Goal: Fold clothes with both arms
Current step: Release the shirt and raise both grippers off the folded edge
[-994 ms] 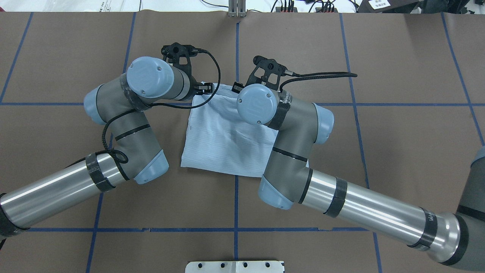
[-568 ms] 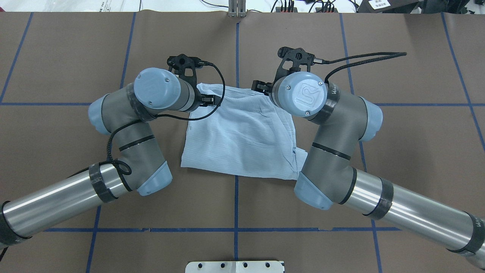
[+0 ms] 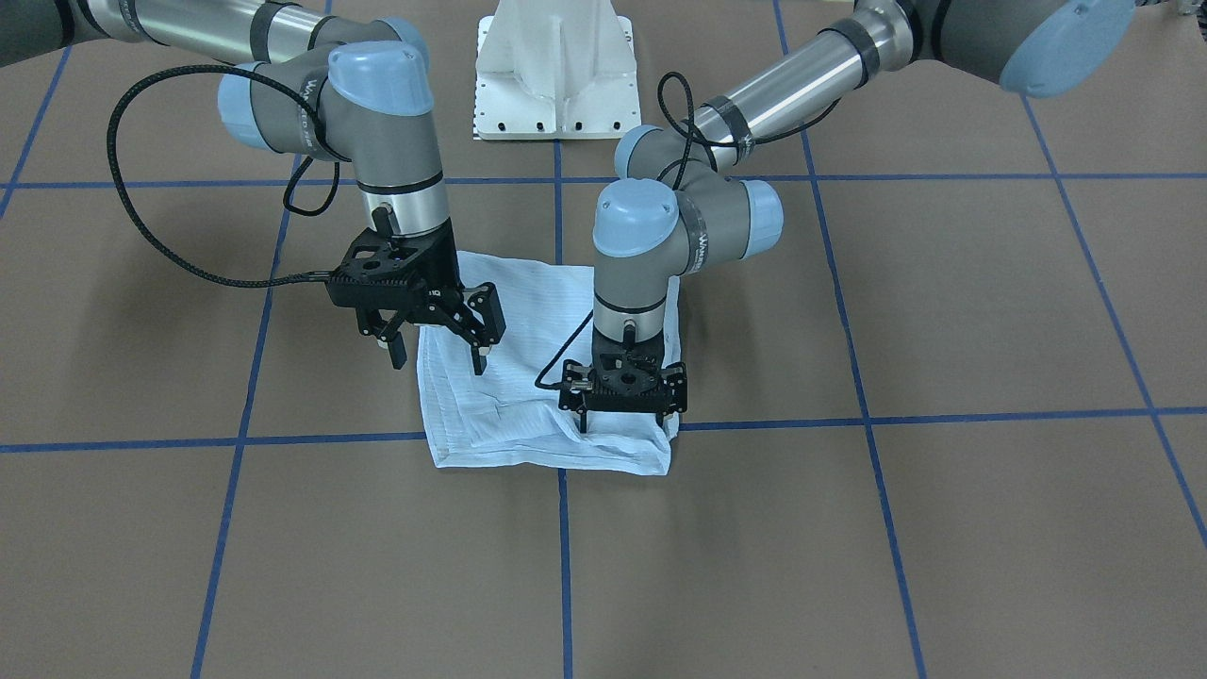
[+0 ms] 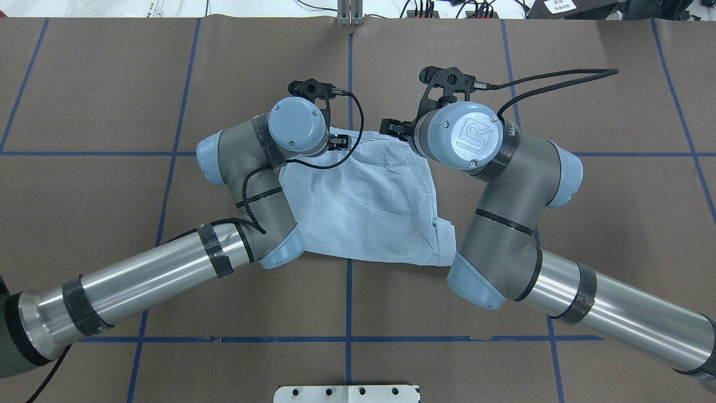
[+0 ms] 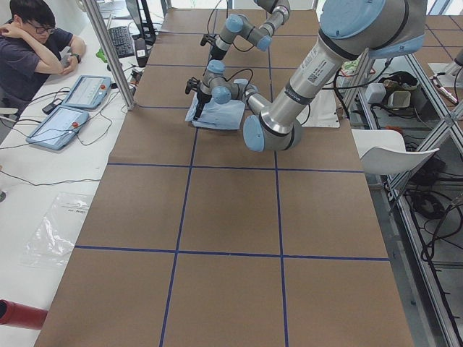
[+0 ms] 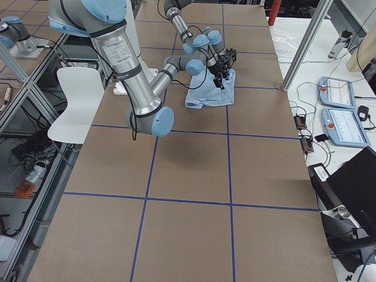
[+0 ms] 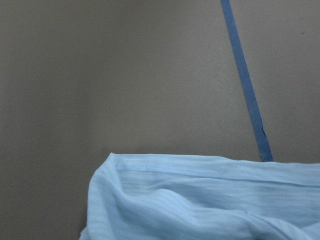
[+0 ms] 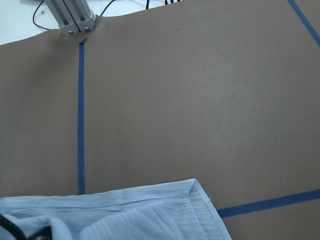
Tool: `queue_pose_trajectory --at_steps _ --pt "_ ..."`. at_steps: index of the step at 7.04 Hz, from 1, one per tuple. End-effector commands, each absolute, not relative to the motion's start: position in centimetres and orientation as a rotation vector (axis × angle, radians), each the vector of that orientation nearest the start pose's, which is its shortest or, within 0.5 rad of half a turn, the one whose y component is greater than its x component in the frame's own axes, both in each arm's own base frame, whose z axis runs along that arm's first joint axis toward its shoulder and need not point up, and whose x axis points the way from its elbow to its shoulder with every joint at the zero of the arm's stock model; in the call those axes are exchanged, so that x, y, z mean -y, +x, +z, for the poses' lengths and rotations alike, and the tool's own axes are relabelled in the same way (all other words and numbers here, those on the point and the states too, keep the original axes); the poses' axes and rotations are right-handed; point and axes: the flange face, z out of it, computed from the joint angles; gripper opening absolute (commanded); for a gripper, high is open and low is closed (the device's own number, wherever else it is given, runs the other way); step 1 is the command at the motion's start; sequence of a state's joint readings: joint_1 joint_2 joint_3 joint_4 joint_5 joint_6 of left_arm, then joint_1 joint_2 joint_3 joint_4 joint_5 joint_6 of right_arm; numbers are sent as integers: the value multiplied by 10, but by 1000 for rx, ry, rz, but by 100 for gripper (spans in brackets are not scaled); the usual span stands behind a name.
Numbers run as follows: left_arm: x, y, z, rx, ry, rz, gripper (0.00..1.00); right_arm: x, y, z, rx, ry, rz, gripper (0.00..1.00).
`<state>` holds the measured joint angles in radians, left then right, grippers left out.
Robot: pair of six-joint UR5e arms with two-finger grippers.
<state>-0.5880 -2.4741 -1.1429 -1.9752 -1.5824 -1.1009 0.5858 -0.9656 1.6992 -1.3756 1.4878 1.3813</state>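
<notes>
Lying as a compact, roughly square packet at the table's middle, the shirt (image 4: 363, 207) straddles the crossing of the blue tape lines (image 4: 348, 302) on the brown table (image 4: 559, 235). Sleeves and collar are tucked out of sight, so most of the folding looks done. The edge on the robot's right is uneven, with a loose flap poking out, and creases run across the top; a tidying pass or one more fold seems to be left. The left gripper (image 3: 627, 422) sits low at the shirt's edge farthest from the robot, jaws spread and gripping nothing. Its tips seem to touch cloth, though the angle is too poor to be sure. The right gripper (image 3: 438, 356) hangs above the other far corner, jaws wide and empty.
</notes>
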Motion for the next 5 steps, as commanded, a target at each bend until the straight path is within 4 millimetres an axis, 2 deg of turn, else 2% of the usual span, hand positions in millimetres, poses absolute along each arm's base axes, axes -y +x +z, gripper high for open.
queue_pose_trajectory --at_steps 1,2,4,5 --pt "607 589 249 -706 450 -133 100 490 -482 231 832 425 404 100" --pt "629 567 256 -677 468 -135 100 490 -484 236 826 421 402 100" --pt "649 541 256 -663 480 -134 100 487 -485 238 823 419 404 100" --pt "645 531 250 -703 481 -77 100 484 -488 239 825 413 404 100"
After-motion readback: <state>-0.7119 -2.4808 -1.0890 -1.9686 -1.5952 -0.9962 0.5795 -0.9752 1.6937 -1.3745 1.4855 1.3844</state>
